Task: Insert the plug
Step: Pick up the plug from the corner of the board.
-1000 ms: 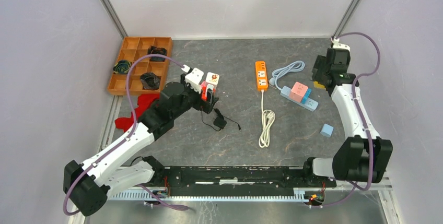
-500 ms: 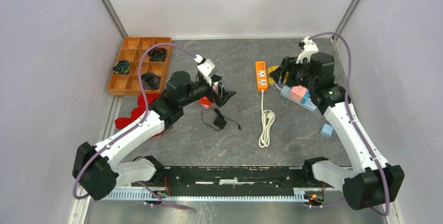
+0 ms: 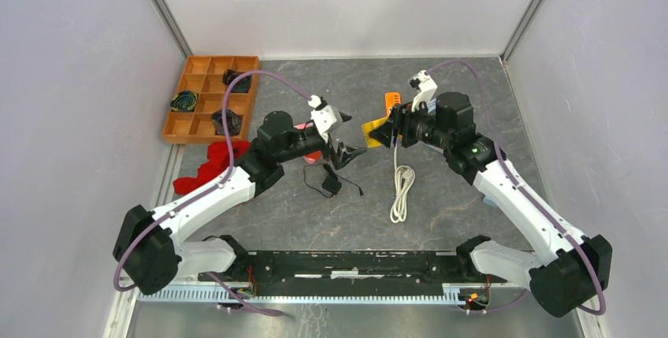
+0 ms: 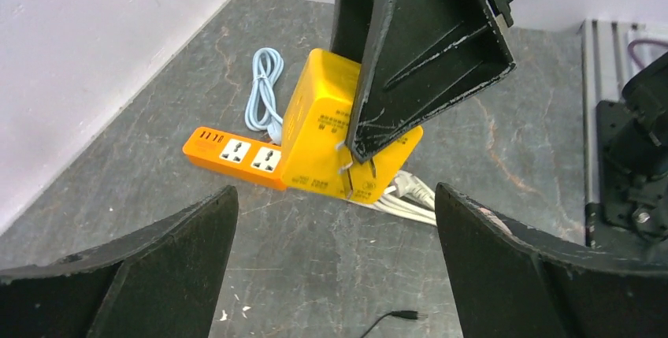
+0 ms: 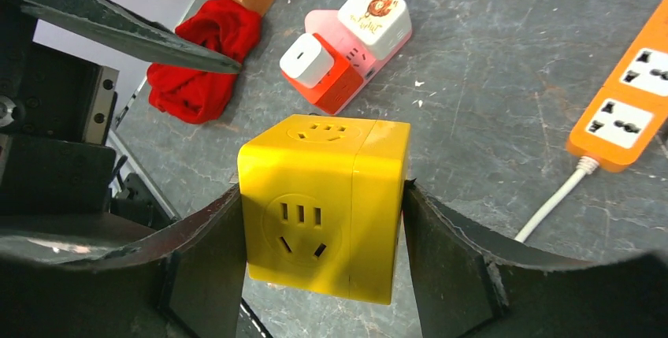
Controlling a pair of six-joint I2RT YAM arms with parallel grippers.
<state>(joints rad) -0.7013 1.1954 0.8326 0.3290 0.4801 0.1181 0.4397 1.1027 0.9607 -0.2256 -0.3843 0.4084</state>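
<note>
Cube adapter: yellow, w/ sockets

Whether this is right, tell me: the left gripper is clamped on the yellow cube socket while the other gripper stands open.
Wrong. The right gripper is clamped on the yellow cube socket, per the right wrist view; the left gripper stands open.

It was a robotics lab cell: plain pale wall panels in aluminium frame posts boxed in a grey-matted table, with a black mounting rail along its near edge and a wooden sorting tray at the back.
</note>
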